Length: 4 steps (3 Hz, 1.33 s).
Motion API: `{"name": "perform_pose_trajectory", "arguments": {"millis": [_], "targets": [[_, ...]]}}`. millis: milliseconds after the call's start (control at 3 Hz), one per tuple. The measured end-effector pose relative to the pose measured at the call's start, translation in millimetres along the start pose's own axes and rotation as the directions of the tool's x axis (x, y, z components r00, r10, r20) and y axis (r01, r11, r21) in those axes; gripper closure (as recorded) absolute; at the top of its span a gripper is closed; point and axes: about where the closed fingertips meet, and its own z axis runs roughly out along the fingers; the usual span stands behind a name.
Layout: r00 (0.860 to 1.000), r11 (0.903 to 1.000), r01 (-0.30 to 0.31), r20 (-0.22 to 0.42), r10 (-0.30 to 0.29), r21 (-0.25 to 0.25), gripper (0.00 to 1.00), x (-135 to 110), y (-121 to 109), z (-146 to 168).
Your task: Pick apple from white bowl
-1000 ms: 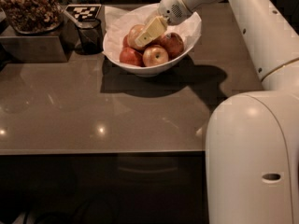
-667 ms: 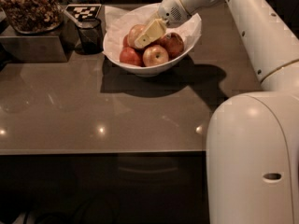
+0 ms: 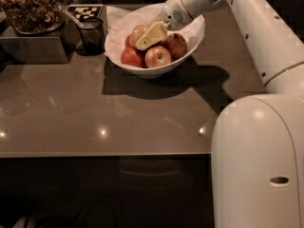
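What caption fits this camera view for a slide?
Gripper reaches into the white bowl, low over the apple among smaller apples, on a brown table.

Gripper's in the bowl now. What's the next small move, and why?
Probably close the gripper on the apple. It is inside the white bowl, right over that apple at the back of the pile, and the apple rests among the other apples, not lifted.

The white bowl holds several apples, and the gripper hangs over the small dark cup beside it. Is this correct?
Not quite. The camera view shows the gripper over the apples inside the white bowl, not over the small dark cup. The rest is right: the bowl holds several apples, and the cup stands beside it.
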Motion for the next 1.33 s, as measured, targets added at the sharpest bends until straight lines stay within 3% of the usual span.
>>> {"name": "perform_pose_trajectory", "arguments": {"millis": [333, 667, 1000, 1333], "targets": [[1.0, 1.0, -0.002, 0.021, 0.002, -0.007, 0.99, -1.2, 0.3, 1.3], [0.996, 0.9996, 0.009, 0.084, -0.007, -0.028, 1.0, -7.6, 6.1, -8.2], [0.992, 0.9984, 0.015, 0.127, -0.008, -0.055, 1.0, -11.7, 23.3, -43.9], [0.987, 0.9963, -0.031, 0.156, 0.043, -0.081, 1.0, -0.4, 46.3, -81.2]]}}
